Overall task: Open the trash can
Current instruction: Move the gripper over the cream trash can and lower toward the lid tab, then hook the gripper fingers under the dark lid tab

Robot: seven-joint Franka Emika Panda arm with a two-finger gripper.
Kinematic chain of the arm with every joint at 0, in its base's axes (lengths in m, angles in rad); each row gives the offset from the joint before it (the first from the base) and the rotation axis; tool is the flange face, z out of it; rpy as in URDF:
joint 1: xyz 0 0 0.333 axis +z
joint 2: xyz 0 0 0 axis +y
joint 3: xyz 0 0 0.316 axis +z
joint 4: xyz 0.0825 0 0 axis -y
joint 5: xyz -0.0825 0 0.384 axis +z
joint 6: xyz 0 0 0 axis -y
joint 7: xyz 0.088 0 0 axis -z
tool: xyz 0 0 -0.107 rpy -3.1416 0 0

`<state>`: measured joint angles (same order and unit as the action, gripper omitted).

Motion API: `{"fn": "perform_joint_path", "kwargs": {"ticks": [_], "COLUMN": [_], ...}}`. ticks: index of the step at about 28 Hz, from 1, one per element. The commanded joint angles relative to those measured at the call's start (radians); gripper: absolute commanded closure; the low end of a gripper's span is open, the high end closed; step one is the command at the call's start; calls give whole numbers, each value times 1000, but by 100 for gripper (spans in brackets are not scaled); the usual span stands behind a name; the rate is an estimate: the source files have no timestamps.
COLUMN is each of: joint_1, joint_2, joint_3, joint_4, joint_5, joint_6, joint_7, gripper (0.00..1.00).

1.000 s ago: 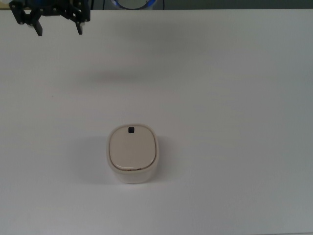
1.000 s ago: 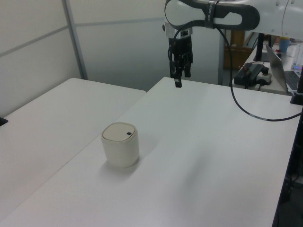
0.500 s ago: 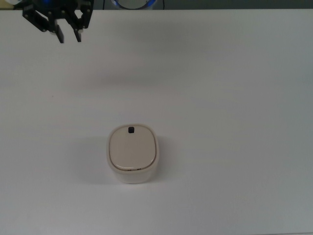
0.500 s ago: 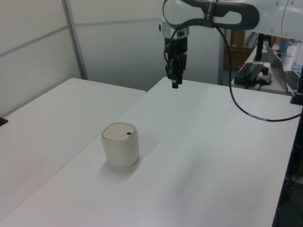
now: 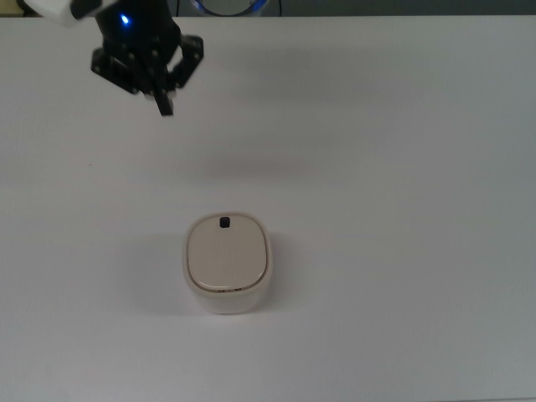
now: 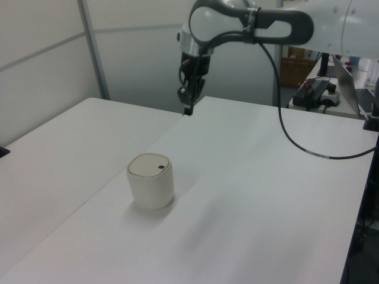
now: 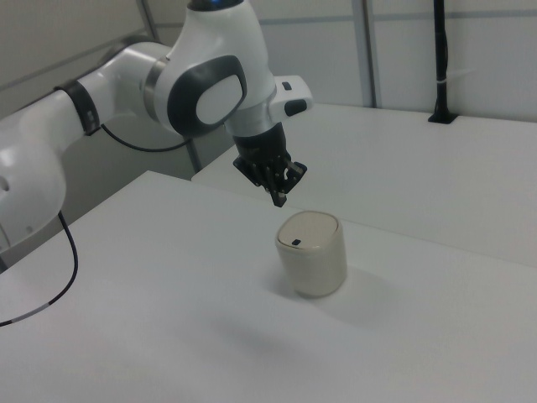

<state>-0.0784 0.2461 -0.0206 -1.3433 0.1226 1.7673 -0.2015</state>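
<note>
Nearest, in the left view's foreground: small cream-white rounded-square plastic trash can (image 6: 151, 189), upright on the broad white table (image 6: 254, 195), flat beige lid (image 5: 226, 254) down and flush, so not yet opened. At the lid's edge toward the arm, tiny black button (image 5: 224, 222), untouched. Farther back and well above the tabletop: black two-finger gripper (image 5: 165, 106) of the white Panda arm (image 6: 254, 23), pinched narrow to what looks like a single tip, holding nothing, well apart from the can. Judged as the approach step – closing in on the can with the press to come. Next move calls for travel toward the button, then a straight descent with the closed tip centred on that small black spot; little margin for a sideways miss, given so small a target at the very rim. From the top view: the sideways gap, gripper toward the top view's upper left of the can, but no sense of height. From the left view: the height above the table, but not plainly. From the right view: tip seemingly just above the can's far rim – probably foreshortening, not closeness.
</note>
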Motion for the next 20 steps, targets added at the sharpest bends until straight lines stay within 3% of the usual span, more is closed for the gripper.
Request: {"fn": "perform_joint_path", "kwargs": {"ticks": [1, 13, 20], "joint_1": [40, 78, 83], "joint_2": [39, 174, 200], "joint_3": [-1, -2, -2], "joint_4": [-13, -24, -34], "joint_5": [20, 2, -9], "joint_6": [110, 268, 296], "joint_7": [36, 54, 54], "gripper": [100, 100, 100]}}
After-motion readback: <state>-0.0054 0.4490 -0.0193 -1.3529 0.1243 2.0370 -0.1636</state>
